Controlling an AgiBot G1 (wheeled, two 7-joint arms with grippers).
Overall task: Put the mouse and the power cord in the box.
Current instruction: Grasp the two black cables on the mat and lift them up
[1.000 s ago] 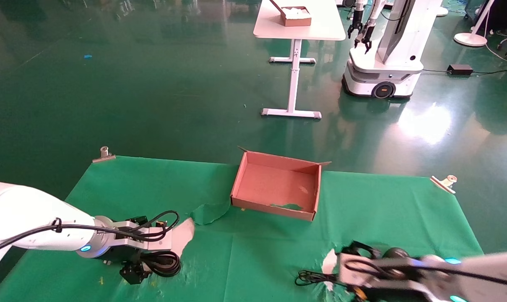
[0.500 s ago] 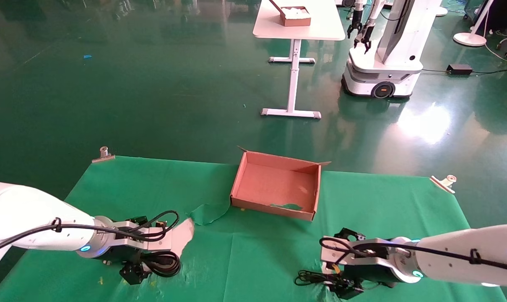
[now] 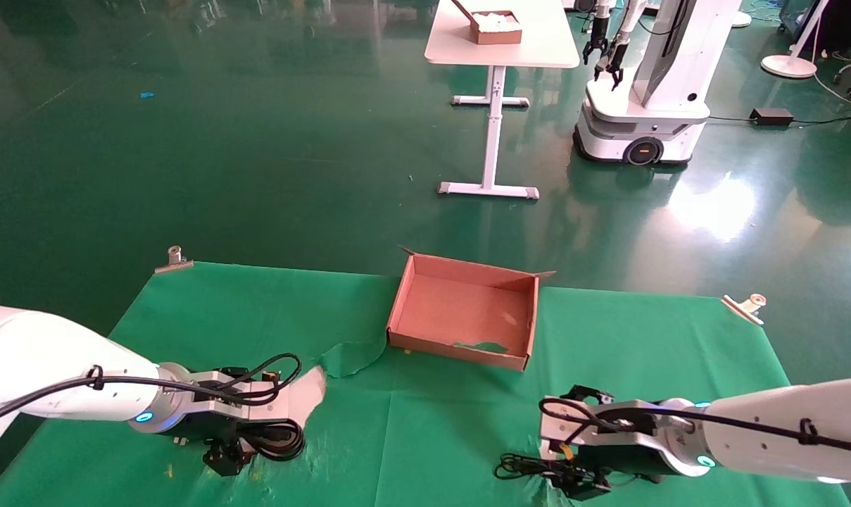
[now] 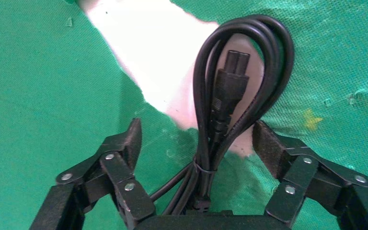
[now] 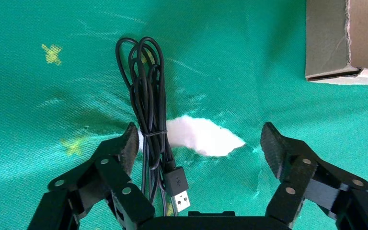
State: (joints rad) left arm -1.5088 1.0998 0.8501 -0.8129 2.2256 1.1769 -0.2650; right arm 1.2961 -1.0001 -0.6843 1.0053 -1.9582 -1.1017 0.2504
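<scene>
Left gripper (image 4: pixel 196 143), jaws wide, straddles the coiled power cord (image 4: pixel 235 96); right gripper (image 5: pixel 199 143), also wide open, sits over the mouse cable (image 5: pixel 146 96), box (image 3: pixel 467 310) between them

Left hand (image 3: pixel 231 451) over power cord (image 3: pixel 279 442); box (image 3: pixel 465 313) mid-table.

The box (image 3: pixel 464 320) is left open-topped and empty; bare tabletop (image 3: pixel 425 415) is seen between it and both tools, unobstructed.
</scene>
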